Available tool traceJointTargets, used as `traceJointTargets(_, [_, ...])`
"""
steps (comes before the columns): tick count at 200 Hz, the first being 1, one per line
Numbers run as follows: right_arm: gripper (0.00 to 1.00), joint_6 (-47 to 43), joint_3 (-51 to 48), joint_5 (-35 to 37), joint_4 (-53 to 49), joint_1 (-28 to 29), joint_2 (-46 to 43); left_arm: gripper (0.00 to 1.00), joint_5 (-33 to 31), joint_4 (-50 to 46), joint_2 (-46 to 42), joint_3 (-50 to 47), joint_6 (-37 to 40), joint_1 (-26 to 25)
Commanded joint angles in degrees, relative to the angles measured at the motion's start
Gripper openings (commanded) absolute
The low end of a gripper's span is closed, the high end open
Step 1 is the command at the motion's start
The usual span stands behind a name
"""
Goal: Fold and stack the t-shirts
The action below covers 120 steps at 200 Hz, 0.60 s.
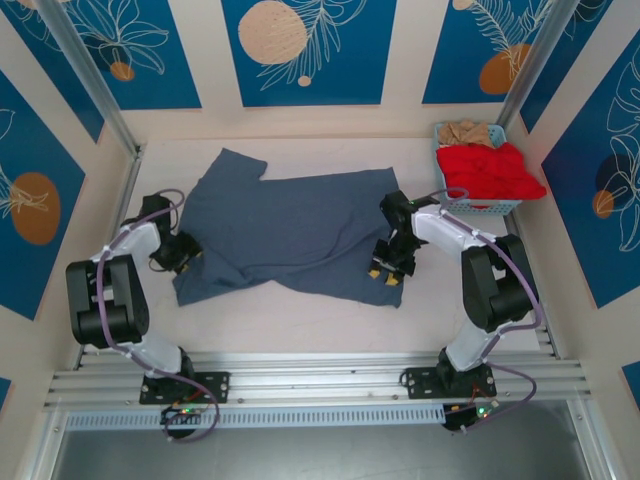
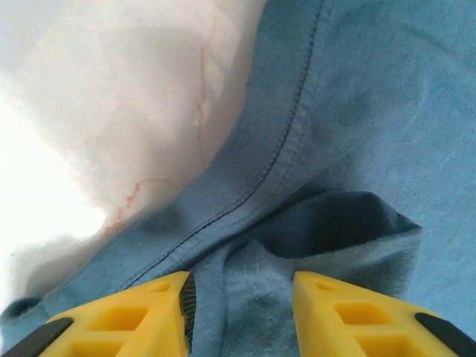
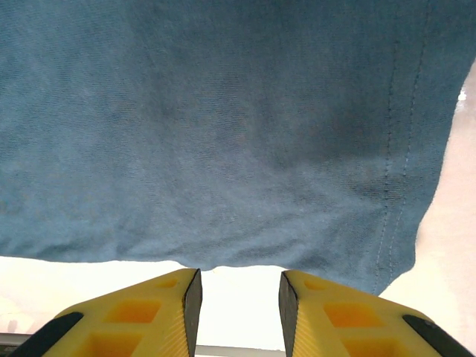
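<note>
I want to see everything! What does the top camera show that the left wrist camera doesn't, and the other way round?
Top camera: the left arm and right arm, the whole blue t-shirt spread on the table, and a basket holding a red t-shirt and a beige t-shirt. Left wrist camera: up close, the stitched hem and cloth bunched between the left gripper's yellow fingers. Both: the blue t-shirt and the pale table.

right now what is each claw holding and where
Left claw is closing on a fold of the blue t-shirt near its hem. Right claw sits at the shirt's near edge; it holds nothing.
</note>
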Motion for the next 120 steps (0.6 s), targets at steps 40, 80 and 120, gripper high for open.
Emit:
traceJointTargets(40, [0.35,0.9,-2.2,-0.3,-1.7,0.1,-0.3,0.37,2.9,1.5,3.0,-0.1,2.7,0.0])
traceJointTargets(80, [0.35,1.4,-2.8,0.3,-2.1,0.0,-0.4,0.33,3.5,2.4,4.5,0.1,2.5,-0.5])
traceJointTargets(120, [0.36,1.5,-1.9,0.9,-2.4,-0.3,-0.1,0.21,2.8,2.0,4.1,-0.7,2.5,-0.7])
